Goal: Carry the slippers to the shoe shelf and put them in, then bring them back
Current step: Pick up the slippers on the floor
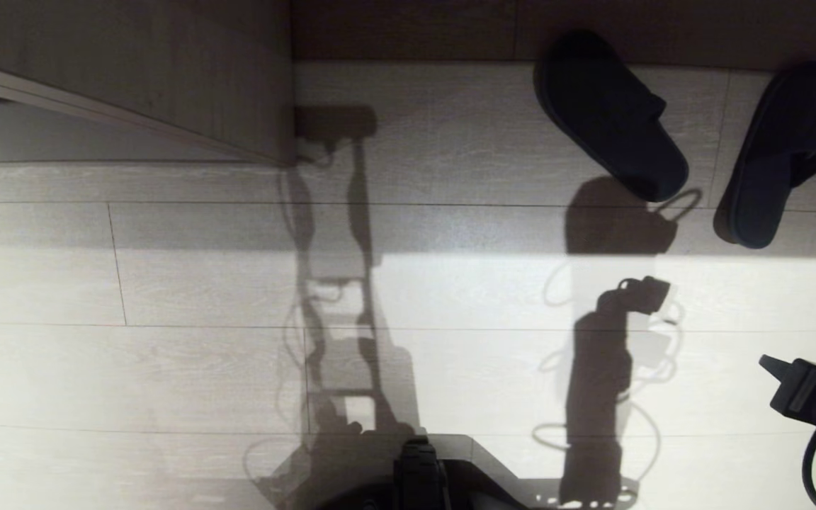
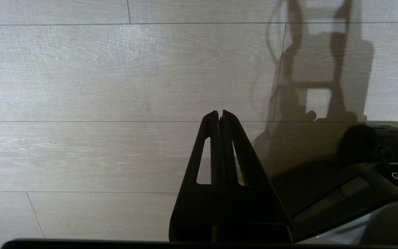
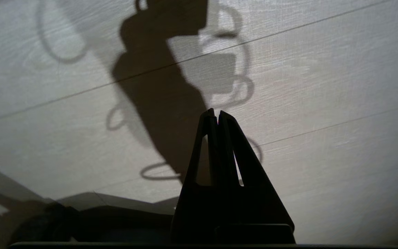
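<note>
Two black slippers lie on the pale plank floor at the far right of the head view, one (image 1: 610, 117) angled with its toe away from me, the other (image 1: 780, 156) to its right. My right gripper (image 1: 766, 361) reaches in from the right edge, well short of them, and it hangs shut and empty over bare floor (image 3: 217, 112). My left gripper (image 2: 219, 112) is shut and empty too, parked low beside my base. The shoe shelf is out of view.
A pale wood-grain furniture panel (image 1: 167, 78) stands at the far left. A dark skirting strip (image 1: 408, 28) runs along the back behind the slippers. My own base (image 1: 418, 474) shows at the near edge, and my arms throw shadows on the floor.
</note>
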`<state>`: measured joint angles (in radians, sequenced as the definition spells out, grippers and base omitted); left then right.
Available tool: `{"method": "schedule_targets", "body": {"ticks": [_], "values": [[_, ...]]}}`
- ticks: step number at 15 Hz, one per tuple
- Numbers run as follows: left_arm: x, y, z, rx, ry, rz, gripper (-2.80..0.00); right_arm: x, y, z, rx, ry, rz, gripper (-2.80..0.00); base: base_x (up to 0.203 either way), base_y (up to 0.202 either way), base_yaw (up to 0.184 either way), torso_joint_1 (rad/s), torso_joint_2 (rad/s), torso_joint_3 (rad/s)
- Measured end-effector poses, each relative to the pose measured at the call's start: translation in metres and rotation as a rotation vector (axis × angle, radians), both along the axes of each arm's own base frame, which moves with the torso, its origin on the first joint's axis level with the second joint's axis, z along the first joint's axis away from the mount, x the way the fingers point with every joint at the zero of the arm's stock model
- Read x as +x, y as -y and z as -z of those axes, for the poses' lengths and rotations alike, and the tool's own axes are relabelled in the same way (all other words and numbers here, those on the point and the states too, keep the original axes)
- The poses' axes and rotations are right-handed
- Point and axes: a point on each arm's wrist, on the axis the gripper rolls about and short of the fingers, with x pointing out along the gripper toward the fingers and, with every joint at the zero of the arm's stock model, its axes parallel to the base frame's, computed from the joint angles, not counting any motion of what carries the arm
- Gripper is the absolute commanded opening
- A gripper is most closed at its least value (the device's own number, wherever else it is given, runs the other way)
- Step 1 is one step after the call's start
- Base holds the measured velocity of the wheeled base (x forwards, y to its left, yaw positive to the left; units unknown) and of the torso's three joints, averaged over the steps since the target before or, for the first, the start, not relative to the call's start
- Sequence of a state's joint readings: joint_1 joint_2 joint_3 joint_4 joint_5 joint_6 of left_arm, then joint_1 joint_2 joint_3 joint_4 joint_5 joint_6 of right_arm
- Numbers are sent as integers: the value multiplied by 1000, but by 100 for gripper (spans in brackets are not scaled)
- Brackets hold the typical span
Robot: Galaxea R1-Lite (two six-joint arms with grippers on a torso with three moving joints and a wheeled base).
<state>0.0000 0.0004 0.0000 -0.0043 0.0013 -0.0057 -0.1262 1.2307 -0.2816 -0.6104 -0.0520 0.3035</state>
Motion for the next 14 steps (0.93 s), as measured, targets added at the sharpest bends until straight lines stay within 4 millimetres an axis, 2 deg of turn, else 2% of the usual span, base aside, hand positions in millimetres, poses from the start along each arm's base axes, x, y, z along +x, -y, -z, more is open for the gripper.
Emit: {"method": "schedule_targets", "body": {"ticks": [3, 5, 9, 14], "values": [[0, 0, 0, 0, 0, 0, -280, 29, 8, -5, 163, 16, 81, -280, 0, 0, 0, 0, 0, 0], [0, 0, 0, 0, 0, 0, -280, 44, 9, -9, 204, 26, 88, -280, 0, 0, 0, 0, 0, 0], [0, 0, 0, 0, 0, 0, -280, 74, 3, -30, 172, 87, 20, -280, 0, 0, 0, 0, 0, 0], [0, 0, 0, 0, 0, 0, -280, 104, -14, -73, 64, 214, -86, -280, 0, 0, 0, 0, 0, 0]]}}
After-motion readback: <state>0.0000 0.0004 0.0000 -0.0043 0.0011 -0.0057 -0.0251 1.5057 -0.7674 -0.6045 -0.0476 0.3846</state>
